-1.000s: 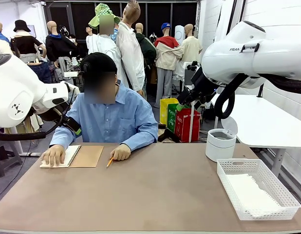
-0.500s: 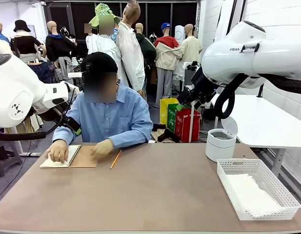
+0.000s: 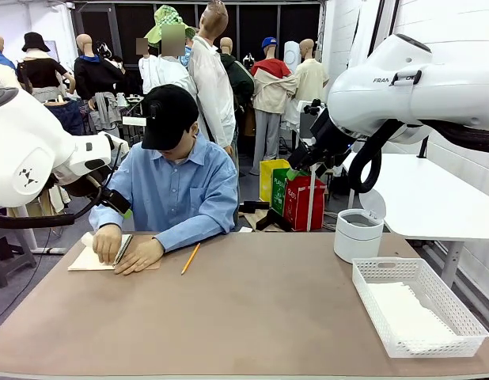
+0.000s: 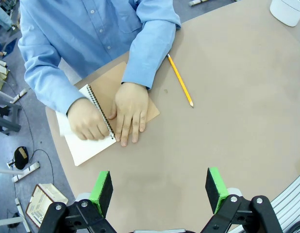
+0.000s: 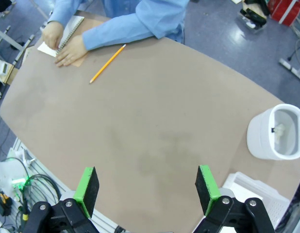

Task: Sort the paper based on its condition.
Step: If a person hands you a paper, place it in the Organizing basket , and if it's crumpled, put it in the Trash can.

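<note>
White paper (image 3: pixel 408 315) lies in a lattice basket (image 3: pixel 369 294) at the near right corner of the brown tabletop (image 3: pixel 260 317). Just behind the basket stands a white round container (image 3: pixel 358 234). Well apart, at the far left, a person's hands (image 4: pixel 130 111) press on a spiral notebook (image 4: pixel 87 148), one gripping its white page. A yellow pencil (image 3: pixel 190 259) lies beside them. The robot's left hand (image 4: pixel 159 187) and right hand (image 5: pixel 146 187) hang above the tabletop, jaws spread wide, holding nothing. The right arm reads "FRAN".
</note>
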`<action>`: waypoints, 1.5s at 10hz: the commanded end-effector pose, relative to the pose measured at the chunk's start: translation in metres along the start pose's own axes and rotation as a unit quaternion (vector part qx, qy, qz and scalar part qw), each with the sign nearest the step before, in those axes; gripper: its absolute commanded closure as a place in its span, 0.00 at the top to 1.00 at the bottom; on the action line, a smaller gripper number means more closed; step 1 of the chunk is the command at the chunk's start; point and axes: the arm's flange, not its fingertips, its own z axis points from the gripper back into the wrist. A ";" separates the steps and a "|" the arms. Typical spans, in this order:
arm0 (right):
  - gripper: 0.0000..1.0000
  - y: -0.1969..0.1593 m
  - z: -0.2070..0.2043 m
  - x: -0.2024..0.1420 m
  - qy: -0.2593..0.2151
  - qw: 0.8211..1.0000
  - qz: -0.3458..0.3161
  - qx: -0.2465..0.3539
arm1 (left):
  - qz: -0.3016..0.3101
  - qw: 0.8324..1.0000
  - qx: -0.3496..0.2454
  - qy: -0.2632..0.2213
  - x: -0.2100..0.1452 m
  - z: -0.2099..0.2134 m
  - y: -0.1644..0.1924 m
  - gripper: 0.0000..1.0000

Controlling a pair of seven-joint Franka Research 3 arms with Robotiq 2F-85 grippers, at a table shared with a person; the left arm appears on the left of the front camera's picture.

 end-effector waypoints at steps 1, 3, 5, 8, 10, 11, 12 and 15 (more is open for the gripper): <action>1.00 0.000 0.000 0.000 0.002 1.000 0.000 0.000 | 0.001 1.000 0.000 0.000 0.000 0.000 0.001 1.00; 1.00 0.000 0.000 0.000 0.002 1.000 0.000 0.000 | 0.001 1.000 0.000 0.000 0.000 0.000 0.001 1.00; 1.00 0.000 0.000 0.000 0.002 1.000 0.000 0.000 | 0.001 1.000 0.000 0.000 0.000 0.000 0.001 1.00; 1.00 0.000 0.000 0.000 0.002 1.000 0.000 0.000 | 0.001 1.000 0.000 0.000 0.000 0.000 0.001 1.00; 1.00 0.000 0.000 0.000 0.002 1.000 0.000 0.000 | 0.001 1.000 0.000 0.000 0.000 0.000 0.001 1.00; 1.00 0.000 0.000 0.000 0.002 1.000 0.000 0.000 | 0.001 1.000 0.000 0.000 0.000 0.000 0.001 1.00; 1.00 0.000 0.000 0.000 0.002 1.000 0.000 0.000 | 0.001 1.000 0.000 0.000 0.000 0.000 0.001 1.00; 1.00 0.000 0.000 0.000 0.002 1.000 0.000 0.000 | 0.001 1.000 0.000 0.000 0.000 0.000 0.001 1.00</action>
